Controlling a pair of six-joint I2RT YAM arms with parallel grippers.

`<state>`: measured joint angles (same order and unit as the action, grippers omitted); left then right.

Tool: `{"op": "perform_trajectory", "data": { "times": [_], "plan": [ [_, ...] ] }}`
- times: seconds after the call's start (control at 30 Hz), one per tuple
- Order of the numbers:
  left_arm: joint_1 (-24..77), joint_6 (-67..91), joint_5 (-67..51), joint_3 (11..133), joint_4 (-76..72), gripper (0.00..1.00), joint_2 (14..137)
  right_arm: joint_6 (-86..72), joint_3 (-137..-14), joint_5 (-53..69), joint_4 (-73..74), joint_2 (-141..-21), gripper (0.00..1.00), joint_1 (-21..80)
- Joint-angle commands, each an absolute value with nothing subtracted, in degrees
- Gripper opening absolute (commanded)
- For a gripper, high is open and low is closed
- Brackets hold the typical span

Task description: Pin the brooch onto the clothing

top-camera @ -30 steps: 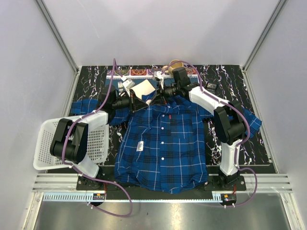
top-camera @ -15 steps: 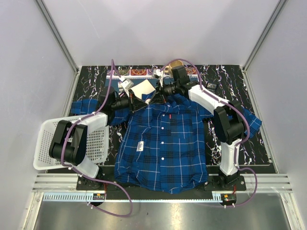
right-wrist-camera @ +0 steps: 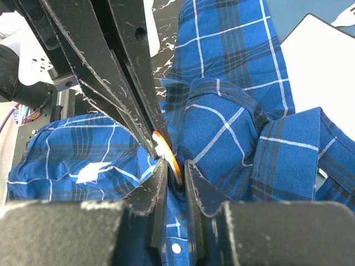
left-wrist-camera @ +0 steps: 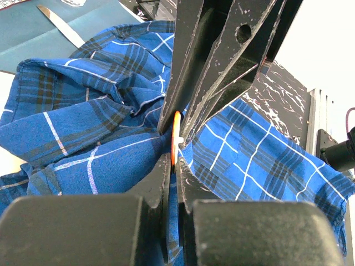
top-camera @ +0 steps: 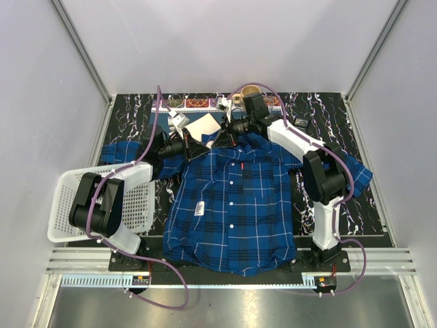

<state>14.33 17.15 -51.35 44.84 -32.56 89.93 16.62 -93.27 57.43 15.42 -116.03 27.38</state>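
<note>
The left gripper (left-wrist-camera: 173, 164) is pinched shut on the brooch, and the right gripper (right-wrist-camera: 175, 167) clamps the brooch (right-wrist-camera: 166, 152). If either one slips, the brooch may drop or miss the cloth.

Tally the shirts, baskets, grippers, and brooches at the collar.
shirt: 1
basket: 1
brooch at the collar: 1
grippers: 2 (left gripper, right gripper)
Total: 5
</note>
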Motion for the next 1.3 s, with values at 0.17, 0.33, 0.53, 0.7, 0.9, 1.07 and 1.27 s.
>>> {"op": "perform_trajectory", "data": {
  "times": [0.17,0.33,0.53,0.7,0.9,1.07,1.27],
  "plan": [
    [15.91,20.21,-56.34,43.94,-36.21,0.0,87.36,19.33,-95.01,52.38,10.64,-115.49,0.28,25.67],
    [15.91,20.31,-55.2,43.86,-36.04,0.0,87.71,19.77,-93.87,54.76,9.41,-114.52,0.34,24.96],
    [15.64,17.85,-54.41,44.21,-32.97,0.0,87.63,19.86,-94.22,56.07,9.32,-114.43,0.43,24.43],
    [15.29,15.13,-51.6,45.35,-29.1,0.0,87.28,20.3,-93.25,59.23,8.61,-113.12,0.63,24.26],
    [15.29,9.15,-43.87,48.34,-18.48,0.0,85.87,17.58,-94.92,58.19,10.89,-112.23,0.84,22.5],
    [15.82,-2.52,-30.81,54.04,-5.39,0.0,86.48,18.28,-99.48,52.83,20.97,-114.25,0.86,18.9],
    [19.68,-19.05,-17.59,57.66,-0.44,0.0,87.45,17.67,-104.5,47.12,31.9,-118.73,0.86,13.1]
  ]
}}
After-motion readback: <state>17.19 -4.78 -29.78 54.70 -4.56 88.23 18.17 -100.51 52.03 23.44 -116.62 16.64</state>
